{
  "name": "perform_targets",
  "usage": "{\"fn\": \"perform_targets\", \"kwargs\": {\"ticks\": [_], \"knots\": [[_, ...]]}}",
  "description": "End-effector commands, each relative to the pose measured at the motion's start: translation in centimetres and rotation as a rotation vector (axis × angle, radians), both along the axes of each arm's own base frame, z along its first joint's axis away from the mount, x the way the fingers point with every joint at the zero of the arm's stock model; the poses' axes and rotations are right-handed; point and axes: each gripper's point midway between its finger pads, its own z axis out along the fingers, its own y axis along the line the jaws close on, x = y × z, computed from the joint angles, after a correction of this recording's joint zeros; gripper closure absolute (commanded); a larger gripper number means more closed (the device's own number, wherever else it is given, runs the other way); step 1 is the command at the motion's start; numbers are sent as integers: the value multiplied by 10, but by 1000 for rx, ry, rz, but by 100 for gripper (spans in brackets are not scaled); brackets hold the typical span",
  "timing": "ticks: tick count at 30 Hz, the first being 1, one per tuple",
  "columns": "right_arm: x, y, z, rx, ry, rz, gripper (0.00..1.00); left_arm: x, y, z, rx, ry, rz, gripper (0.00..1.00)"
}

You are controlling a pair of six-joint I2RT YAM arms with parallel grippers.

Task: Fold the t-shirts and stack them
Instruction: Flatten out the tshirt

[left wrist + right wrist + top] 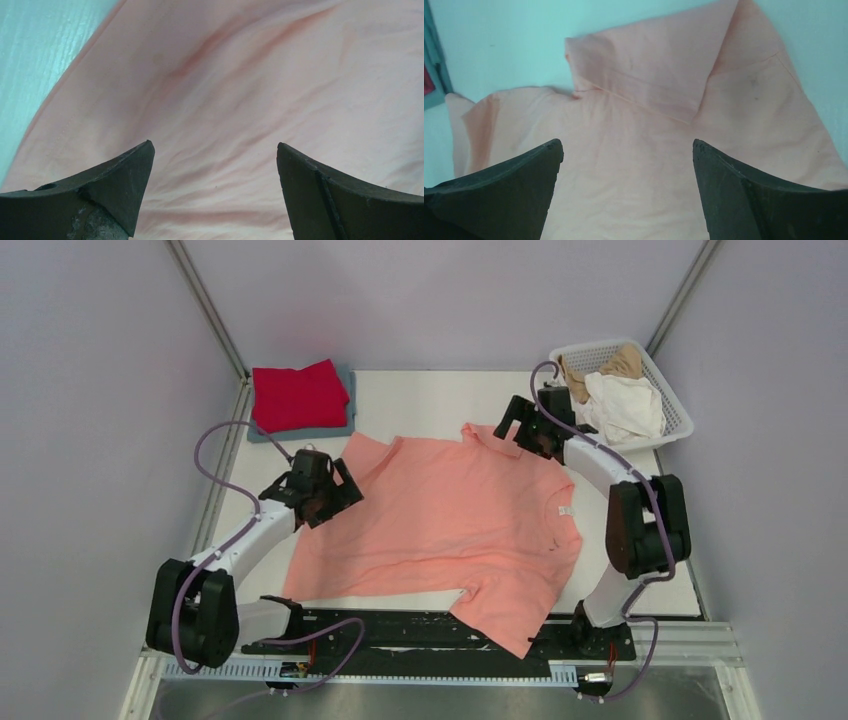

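A salmon-pink t-shirt (450,525) lies spread flat across the middle of the table, one sleeve hanging over the near edge. My left gripper (335,495) is open over its left edge; its wrist view shows wrinkled pink cloth (240,90) between the spread fingers. My right gripper (515,430) is open over the shirt's far right sleeve, which is folded over (659,75). A folded bright red t-shirt (298,395) lies on a folded grey-blue one (300,432) at the far left. White (622,405) and tan (605,362) shirts sit in the basket.
A white lattice basket (678,410) stands at the far right corner. Grey walls enclose the table on three sides. The arm bases and a black rail (420,635) line the near edge.
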Motion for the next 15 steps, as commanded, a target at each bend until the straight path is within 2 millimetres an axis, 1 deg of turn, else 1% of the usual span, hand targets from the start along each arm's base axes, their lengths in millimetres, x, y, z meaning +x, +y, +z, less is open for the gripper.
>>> {"fn": "perform_targets", "kwargs": {"ticks": [1,4,6,10,15], "knots": [[24,12,-18,120,50,27,0,14,-16,-2,-33,-55,-92,0],[36,17,-29,138,71,43,0,7,-21,-19,-56,-8,-118,0],[41,13,-37,145,88,21,1,6,-21,-26,-54,17,-118,0],[42,2,-49,143,115,-21,4,3,-21,-34,-47,45,-117,0],[35,-2,-57,131,133,-25,4,0,-18,-39,-36,62,-110,0]]}}
